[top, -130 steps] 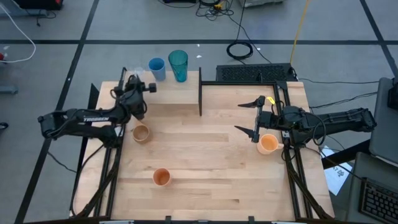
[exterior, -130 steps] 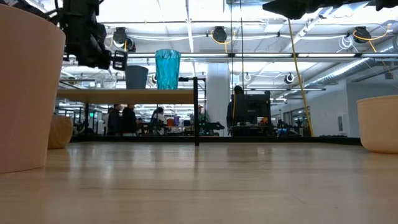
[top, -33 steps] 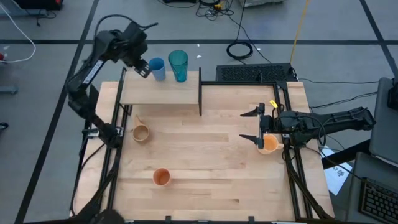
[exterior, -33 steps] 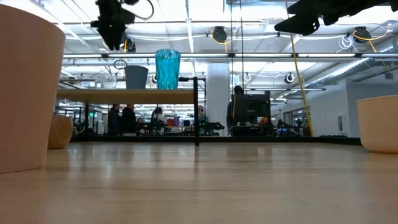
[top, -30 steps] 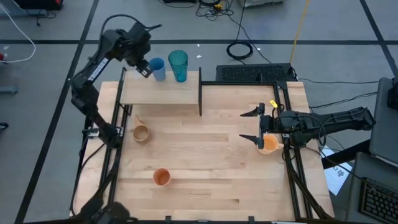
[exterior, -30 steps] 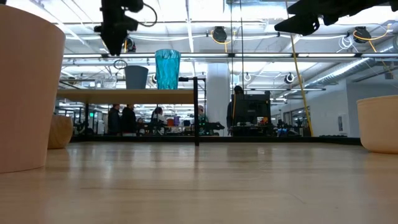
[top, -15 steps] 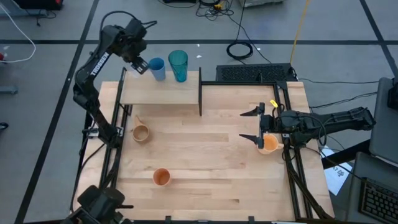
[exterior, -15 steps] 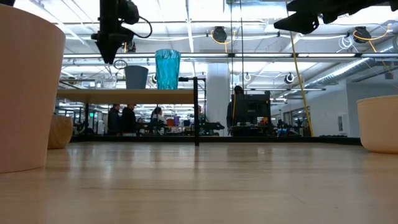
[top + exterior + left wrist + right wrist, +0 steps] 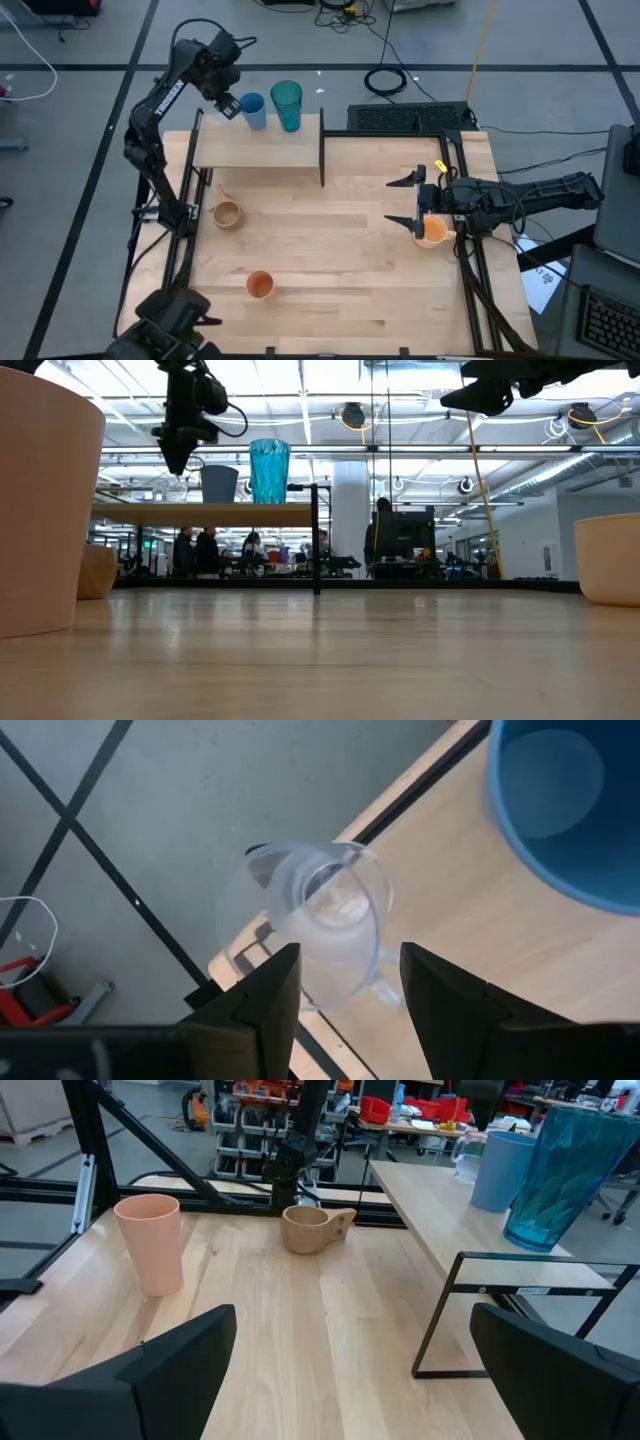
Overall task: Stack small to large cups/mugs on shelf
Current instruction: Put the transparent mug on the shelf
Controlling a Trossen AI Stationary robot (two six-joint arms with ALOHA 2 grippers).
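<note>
A blue cup (image 9: 252, 108) and a tall teal tumbler (image 9: 287, 105) stand on the far edge of the shelf (image 9: 260, 152). My left gripper (image 9: 222, 100) hangs over the shelf's far left corner, left of the blue cup, part open over a small clear handled cup (image 9: 305, 925). On the tabletop stand a tan handled mug (image 9: 227, 213), an orange cup (image 9: 260, 285) and a peach-orange mug (image 9: 432, 231). My right gripper (image 9: 398, 200) is open and level at the table's right, well above the peach-orange mug, with nothing between its fingers. My left gripper is above the clear cup, fingers pointing steeply down, at the cup's handle side (image 9: 378, 982). The fingertips (image 9: 275, 982) do not grip the cup. The cup stands below them, mouth up (image 9: 178, 485), on the shelf's corner.
A thin black upright frame (image 9: 322, 148) closes the shelf's right end. Black rails run along both sides of the table. A keyboard (image 9: 410, 118) lies beyond the far right edge. People and desks show in the room behind.
My left gripper has moved toward the shelf's far left corner, its wrist turning a lot. The cup has stayed on the shelf beside the blue cup, still upright. The right arm has shifted slightly and come down a little.
</note>
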